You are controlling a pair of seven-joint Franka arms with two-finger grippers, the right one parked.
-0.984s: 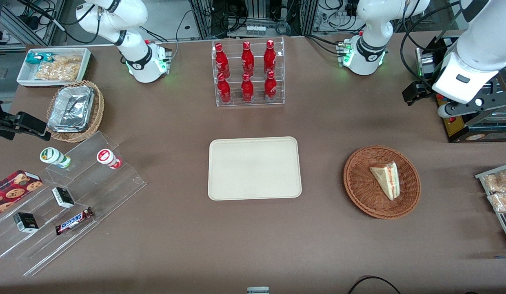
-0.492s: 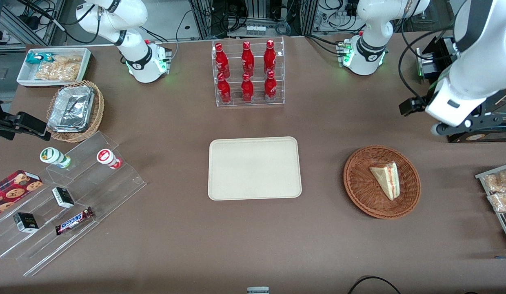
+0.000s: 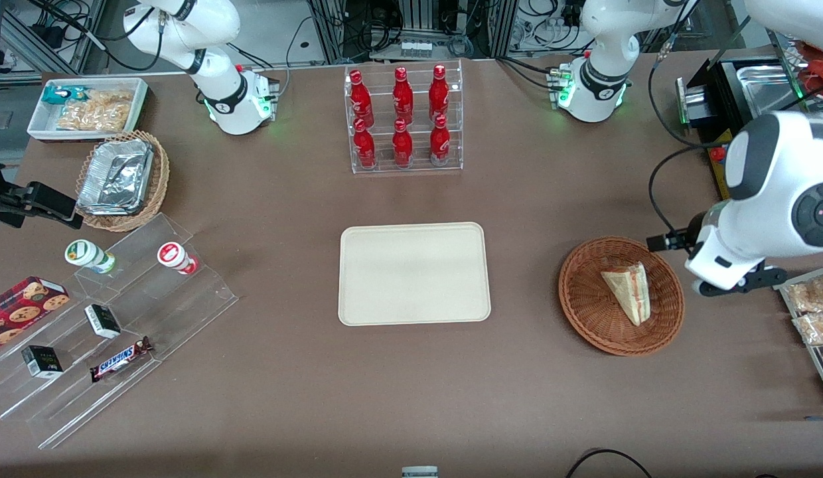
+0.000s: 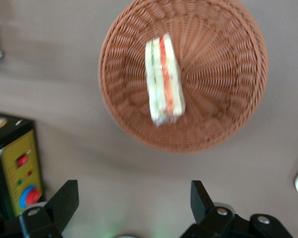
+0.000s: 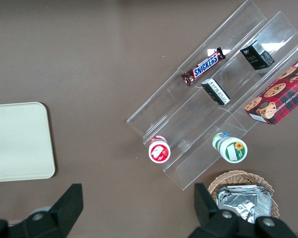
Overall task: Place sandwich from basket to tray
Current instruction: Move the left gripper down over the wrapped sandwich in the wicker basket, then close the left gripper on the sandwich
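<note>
The sandwich (image 3: 628, 291), a pale wedge with red and green filling, lies in the round reddish-brown wicker basket (image 3: 584, 305). The left wrist view shows the same sandwich (image 4: 164, 79) in the basket (image 4: 228, 74). My left gripper (image 4: 134, 198) hangs above bare table just outside the basket's rim, on the working arm's side. It is open, with nothing between its fingers (image 4: 65, 198). In the front view the arm's wrist (image 3: 720, 265) hovers beside the basket. The cream tray (image 3: 411, 273) lies flat mid-table with nothing on it, toward the parked arm from the basket.
A black and yellow box with red buttons (image 4: 15, 168) stands close to the gripper. Bagged snacks (image 3: 813, 312) sit at the working arm's table edge. A rack of red bottles (image 3: 403, 119) stands farther from the camera than the tray. Acrylic steps (image 3: 106, 318) hold snacks.
The left arm has swung down and toward the front camera, from over the black box to beside the basket. Sandwich, basket and tray have not moved.
</note>
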